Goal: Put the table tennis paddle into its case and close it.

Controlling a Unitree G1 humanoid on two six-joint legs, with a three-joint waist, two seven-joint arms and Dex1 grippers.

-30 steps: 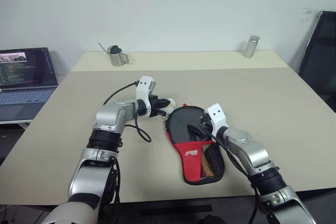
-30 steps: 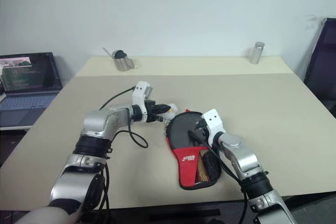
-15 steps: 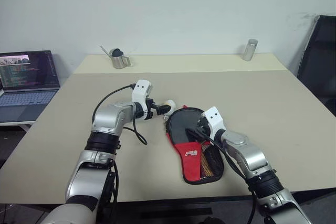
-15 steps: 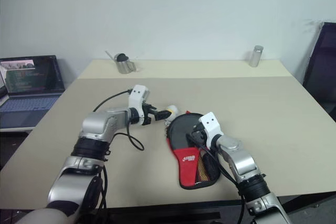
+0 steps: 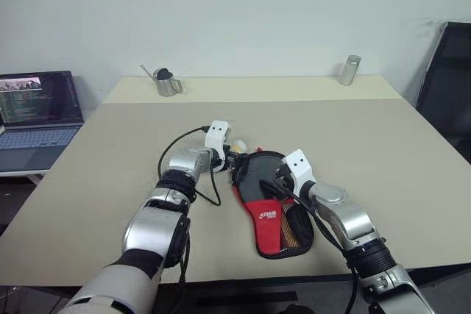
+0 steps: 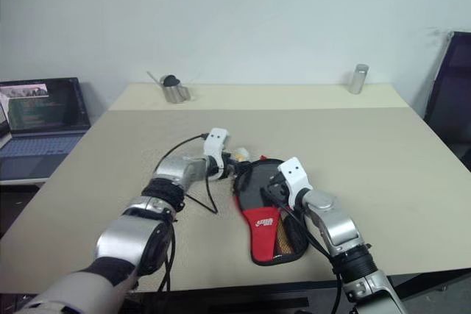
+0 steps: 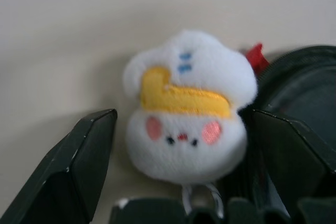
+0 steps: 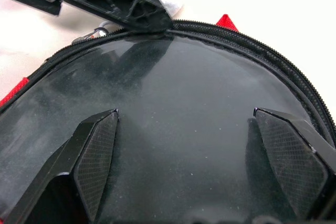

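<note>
Paddle (image 8: 173,124) — sits in unzipped case (image 5: 274,215) on worktop (image 5: 383,145). Left gripper (image 7: 178,129) spread around plush charm (image 7: 188,106). Right gripper (image 8: 184,124) spread over case's dark cover.

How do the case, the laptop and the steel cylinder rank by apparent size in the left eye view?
1. Laptop, partly cut off; farther away.
2. Case, roughly similar, so unsure.
3. Steel cylinder, clearly smallest, but farthest.
</note>
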